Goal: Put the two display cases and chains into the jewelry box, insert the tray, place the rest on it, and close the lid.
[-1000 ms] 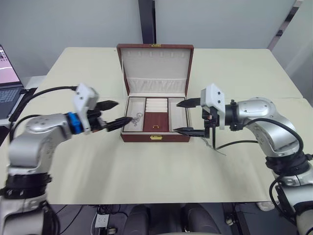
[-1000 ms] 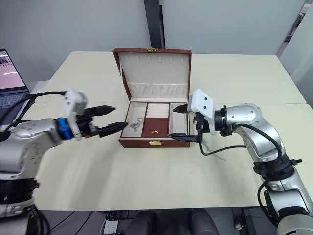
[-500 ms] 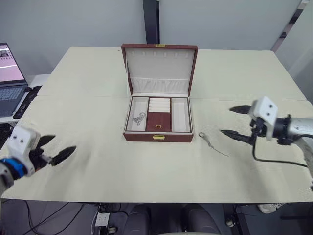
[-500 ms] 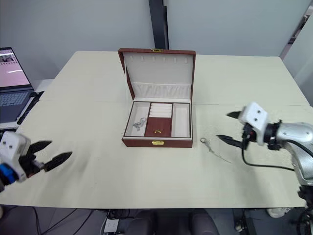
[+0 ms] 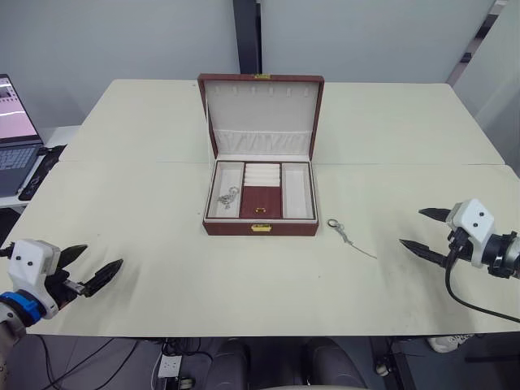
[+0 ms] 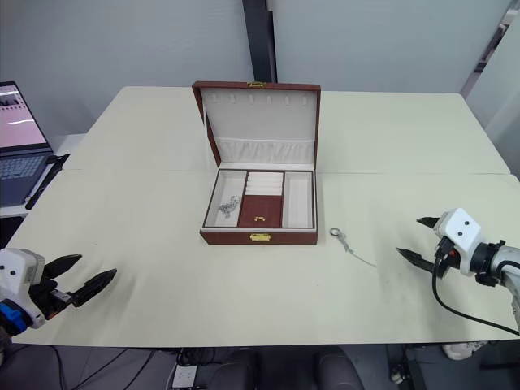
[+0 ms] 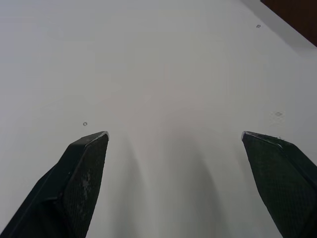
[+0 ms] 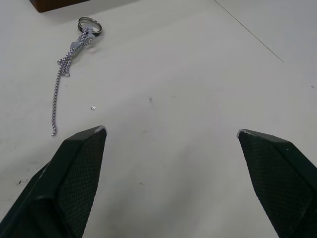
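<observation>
Jewelry box (image 5: 260, 191) sits open at counter (image 5: 162, 268) centre, tray (image 5: 261, 201) in, lid (image 5: 261, 118) up. One chain (image 5: 351, 241) lies loose at box's 4 o'clock. Left end effector (image 5: 91, 275) and right end effector (image 5: 429, 231) both spread, empty. Judged step: placing leftovers; next, right reaches for chain.

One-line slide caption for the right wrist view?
Open right gripper hovers over the table, facing a ringed silver chain lying loose beside the jewelry box corner.
</observation>
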Controlling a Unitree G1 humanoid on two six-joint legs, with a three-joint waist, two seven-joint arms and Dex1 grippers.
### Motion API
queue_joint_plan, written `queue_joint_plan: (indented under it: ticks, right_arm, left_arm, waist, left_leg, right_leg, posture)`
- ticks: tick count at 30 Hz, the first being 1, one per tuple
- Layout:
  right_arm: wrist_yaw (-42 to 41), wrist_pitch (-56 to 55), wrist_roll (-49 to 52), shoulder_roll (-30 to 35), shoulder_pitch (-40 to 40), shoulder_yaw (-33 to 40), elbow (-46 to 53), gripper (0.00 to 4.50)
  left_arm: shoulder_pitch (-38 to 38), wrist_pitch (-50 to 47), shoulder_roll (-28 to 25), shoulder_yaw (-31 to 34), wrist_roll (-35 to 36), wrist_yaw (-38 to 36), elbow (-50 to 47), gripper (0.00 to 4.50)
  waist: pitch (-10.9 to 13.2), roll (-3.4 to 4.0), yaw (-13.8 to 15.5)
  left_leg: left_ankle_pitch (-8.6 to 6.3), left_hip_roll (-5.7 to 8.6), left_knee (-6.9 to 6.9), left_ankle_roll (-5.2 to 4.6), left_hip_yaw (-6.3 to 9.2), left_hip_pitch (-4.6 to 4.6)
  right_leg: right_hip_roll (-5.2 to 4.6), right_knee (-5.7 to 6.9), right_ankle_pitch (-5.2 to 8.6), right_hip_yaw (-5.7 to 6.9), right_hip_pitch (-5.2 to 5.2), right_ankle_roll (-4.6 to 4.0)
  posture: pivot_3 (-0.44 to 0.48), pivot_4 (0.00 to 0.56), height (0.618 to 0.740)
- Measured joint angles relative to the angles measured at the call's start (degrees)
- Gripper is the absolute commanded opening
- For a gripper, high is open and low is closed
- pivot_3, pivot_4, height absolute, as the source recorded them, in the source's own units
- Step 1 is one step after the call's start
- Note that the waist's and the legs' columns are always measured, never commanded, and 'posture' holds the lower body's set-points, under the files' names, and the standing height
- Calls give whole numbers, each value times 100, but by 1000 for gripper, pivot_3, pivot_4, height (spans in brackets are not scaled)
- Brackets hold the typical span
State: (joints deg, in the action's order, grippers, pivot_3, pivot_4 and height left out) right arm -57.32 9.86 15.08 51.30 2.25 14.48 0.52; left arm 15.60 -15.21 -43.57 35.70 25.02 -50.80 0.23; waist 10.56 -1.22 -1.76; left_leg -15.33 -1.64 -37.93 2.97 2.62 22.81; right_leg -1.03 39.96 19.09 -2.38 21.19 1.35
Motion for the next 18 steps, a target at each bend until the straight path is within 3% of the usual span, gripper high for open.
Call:
queue_joint_plan:
  ticks: [13,18]
  right_arm:
    - [-164,-50,3,19,180,-33,-326,4500]
    - [-260,-60,5,19,270,-124,-327,4500]
  left_arm:
    - [247,-115,-3,35,104,-122,-308,4457]
    - [388,-294,-159,83,337,-378,-905,4457]
  waist:
    - [0,0,0]
    - [0,0,-1]
  left_leg:
    - [0,0,0,0,-1,0]
    - [0,0,-2,0,0,0]
  right_leg:
    - [0,0,0,0,-1,0]
    - [0,0,0,0,-3,0]
  posture:
    - [0,150,740]
    - [0,150,740]
